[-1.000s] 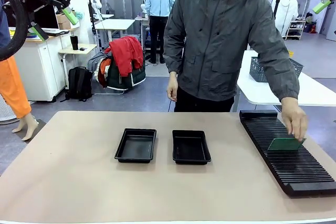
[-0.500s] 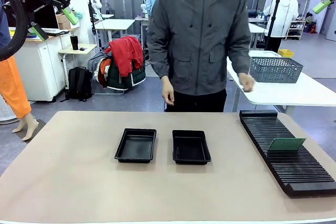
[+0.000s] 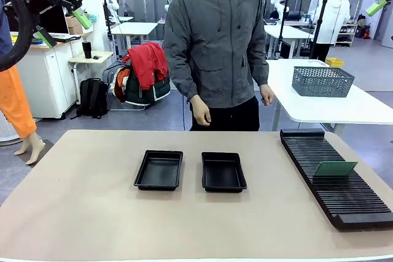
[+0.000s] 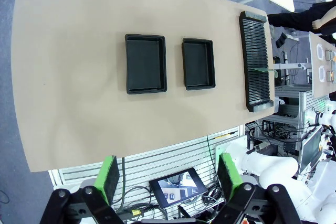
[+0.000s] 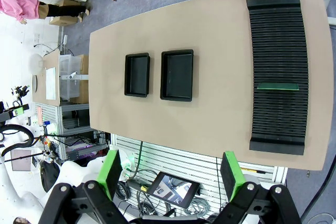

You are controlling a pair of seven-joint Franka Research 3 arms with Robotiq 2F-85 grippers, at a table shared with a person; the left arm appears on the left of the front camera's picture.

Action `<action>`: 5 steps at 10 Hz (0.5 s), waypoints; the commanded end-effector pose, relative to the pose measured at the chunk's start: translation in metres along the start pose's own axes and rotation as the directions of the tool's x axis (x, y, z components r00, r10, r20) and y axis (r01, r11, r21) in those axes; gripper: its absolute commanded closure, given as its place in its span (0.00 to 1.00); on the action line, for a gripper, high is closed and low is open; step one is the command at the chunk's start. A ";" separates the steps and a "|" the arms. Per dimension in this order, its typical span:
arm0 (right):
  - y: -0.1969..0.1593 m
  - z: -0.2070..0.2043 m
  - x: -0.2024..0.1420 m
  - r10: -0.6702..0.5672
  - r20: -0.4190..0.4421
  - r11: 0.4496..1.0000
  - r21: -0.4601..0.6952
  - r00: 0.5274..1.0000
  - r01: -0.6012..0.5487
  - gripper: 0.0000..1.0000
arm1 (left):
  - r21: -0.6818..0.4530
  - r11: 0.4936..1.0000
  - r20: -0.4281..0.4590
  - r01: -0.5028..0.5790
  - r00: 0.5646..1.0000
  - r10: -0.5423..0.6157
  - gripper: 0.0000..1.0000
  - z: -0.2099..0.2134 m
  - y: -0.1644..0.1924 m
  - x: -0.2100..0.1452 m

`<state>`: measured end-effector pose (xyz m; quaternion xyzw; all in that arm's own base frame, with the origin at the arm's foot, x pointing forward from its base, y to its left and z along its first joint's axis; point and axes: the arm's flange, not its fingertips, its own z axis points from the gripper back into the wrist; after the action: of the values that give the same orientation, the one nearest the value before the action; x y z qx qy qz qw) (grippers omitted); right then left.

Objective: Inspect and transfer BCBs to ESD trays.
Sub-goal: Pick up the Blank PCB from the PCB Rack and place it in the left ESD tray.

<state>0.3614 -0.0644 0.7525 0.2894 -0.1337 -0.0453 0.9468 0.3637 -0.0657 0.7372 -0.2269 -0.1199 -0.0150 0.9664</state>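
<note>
High at the front view's top left, left tool (image 3: 63, 27): green-padded fingers wide apart, clamped on nothing. Hangs well above the table (image 3: 92, 213), on the robot's side. Looks down over the whole top in the left wrist view.

Much the same with the right tool (image 5: 171, 174): pads spread wide, nothing between them, high over the robot's side of the table. Shows as one green pad at the front view's top right corner.

Near the table's middle, two ESD trays side by side with a narrow gap between them: left tray (image 3: 159, 170) and right tray (image 3: 223, 172). Both black, shallow, bare inside.

Along the table's right side, a long black ribbed rack (image 3: 307, 151), running from the far edge toward the robot. In it, a single BCB (image 3: 334, 168): green, standing on its long edge in a slot a little past the rack's middle, toward the near end. Appears from above, in the right wrist view, as a thin green strip across the ribs. Touches only the rack. Sits well apart from both trays.

At the far side, a person (image 3: 218, 41) in a grey hooded jacket, standing upright behind the trays. Hands (image 3: 201, 111) down at the sides, clear of the table, holding nothing. Farther back on the right, a grey wire mesh basket (image 3: 322, 81) on a white table.
</note>
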 end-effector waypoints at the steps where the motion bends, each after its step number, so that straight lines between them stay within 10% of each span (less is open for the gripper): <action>1: 0.000 -0.001 0.000 -0.001 -0.001 1.000 0.001 1.000 0.001 0.00 | -0.004 1.000 0.006 -0.001 1.000 0.001 0.00 0.000 0.000 0.000; 5: -0.002 -0.020 0.005 0.127 0.007 0.986 -0.109 0.992 -0.126 0.00 | -0.004 1.000 0.006 -0.001 1.000 0.001 0.00 0.000 0.000 0.000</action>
<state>0.3654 -0.0604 0.7484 0.2679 -0.1380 -0.0196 0.9533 0.3637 -0.0656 0.7372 -0.2269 -0.1199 -0.0150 0.9664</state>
